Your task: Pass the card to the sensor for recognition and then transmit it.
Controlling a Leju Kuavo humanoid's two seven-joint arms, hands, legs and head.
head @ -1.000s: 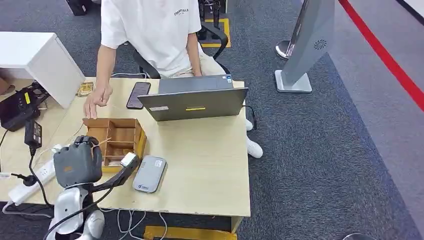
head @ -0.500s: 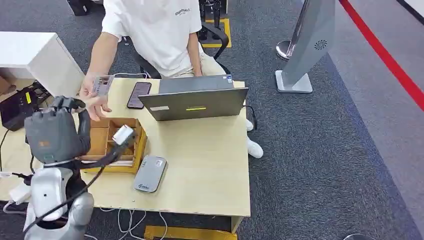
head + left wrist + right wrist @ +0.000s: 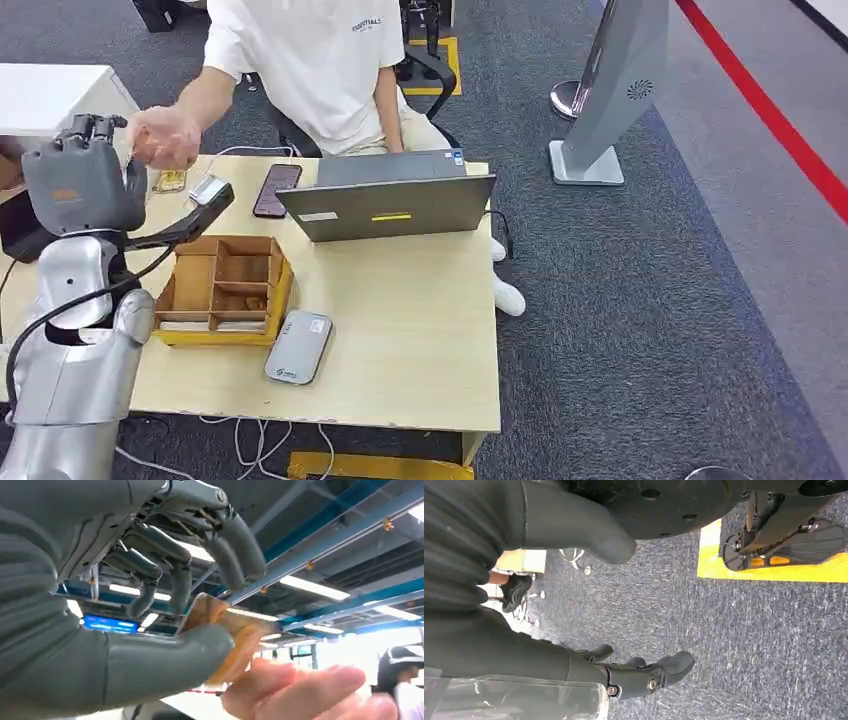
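Observation:
My left hand (image 3: 80, 183) is raised at the table's far left corner, meeting a person's hand (image 3: 165, 137). In the left wrist view my left hand (image 3: 75, 645) is open, with a tan card (image 3: 240, 635) between thumb and fingers, and the person's fingers (image 3: 300, 690) hold the card. The grey card sensor (image 3: 298, 347) lies flat on the table near the front edge, beside the wooden box (image 3: 225, 290). My right hand (image 3: 634, 672) hangs over the carpet with its fingers apart and holds nothing.
A grey laptop (image 3: 390, 205) stands open at the table's far side, with a dark phone (image 3: 276, 190) to its left. A small card (image 3: 171, 180) lies near the far left corner. The person sits behind the table (image 3: 420, 330). Cables hang below the front edge.
My left arm rose from beside the wooden box up to the far left corner. The person's hand lifted off the table with a card and now meets my hand.

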